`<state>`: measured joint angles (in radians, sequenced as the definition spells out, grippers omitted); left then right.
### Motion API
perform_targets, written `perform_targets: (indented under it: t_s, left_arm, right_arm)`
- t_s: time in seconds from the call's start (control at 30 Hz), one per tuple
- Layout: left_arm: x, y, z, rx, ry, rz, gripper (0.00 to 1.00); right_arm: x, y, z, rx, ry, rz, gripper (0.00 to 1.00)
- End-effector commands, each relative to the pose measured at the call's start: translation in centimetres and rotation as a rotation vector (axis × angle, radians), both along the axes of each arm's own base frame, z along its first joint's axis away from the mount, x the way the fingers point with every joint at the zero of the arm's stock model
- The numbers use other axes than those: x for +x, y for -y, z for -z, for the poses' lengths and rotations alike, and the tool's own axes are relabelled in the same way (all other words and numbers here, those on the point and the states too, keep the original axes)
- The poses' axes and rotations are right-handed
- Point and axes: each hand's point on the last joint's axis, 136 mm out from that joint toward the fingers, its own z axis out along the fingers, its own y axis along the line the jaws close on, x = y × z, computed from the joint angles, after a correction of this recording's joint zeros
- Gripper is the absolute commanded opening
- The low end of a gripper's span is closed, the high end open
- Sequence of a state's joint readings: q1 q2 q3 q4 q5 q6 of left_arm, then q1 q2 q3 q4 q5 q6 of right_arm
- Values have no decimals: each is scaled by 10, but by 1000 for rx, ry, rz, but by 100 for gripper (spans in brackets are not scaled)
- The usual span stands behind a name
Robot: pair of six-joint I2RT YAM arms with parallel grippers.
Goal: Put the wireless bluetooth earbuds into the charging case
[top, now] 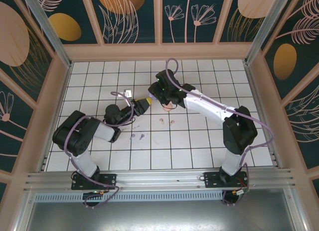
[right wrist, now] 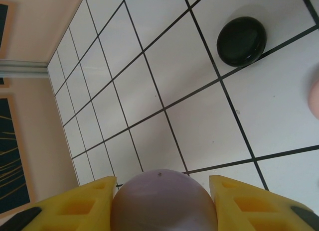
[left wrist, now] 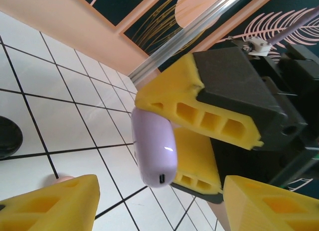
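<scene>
Lilac case: lower part cut off; clamped between right fingers.
Left fingers: spread apart, empty, near lilac case.
Black case: beyond lilac case, on worktop.

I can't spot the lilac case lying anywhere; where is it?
The lilac case is held between the fingers of the right gripper, above the tiles, near the black case.

Lilac charging case clamped in right gripper; left gripper fingers spread below; black case at left edge.
</scene>
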<state>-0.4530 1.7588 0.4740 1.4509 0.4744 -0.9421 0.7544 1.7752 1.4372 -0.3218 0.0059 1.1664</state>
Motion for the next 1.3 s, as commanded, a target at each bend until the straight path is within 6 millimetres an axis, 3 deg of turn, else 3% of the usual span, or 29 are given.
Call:
perform_targets:
  t_s: [0.0,0.83,1.07,1.27]
  left_arm:
    - [6,3,-17,-41,58,-6,64]
    - [3,6,-18,-69,63,22,45]
    - [-1,6,-16,-74,57,29,51]
    - [-3,5,-14,-71,52,31,49]
  right_arm:
    - [-2,-11,-12,46,15,-12,36]
    - [-4,-17,-7,42,10,-15,36]
    - [-3,-18,-6,41,11,-14,35]
    - [-3,-18,-4,41,9,-13,35]
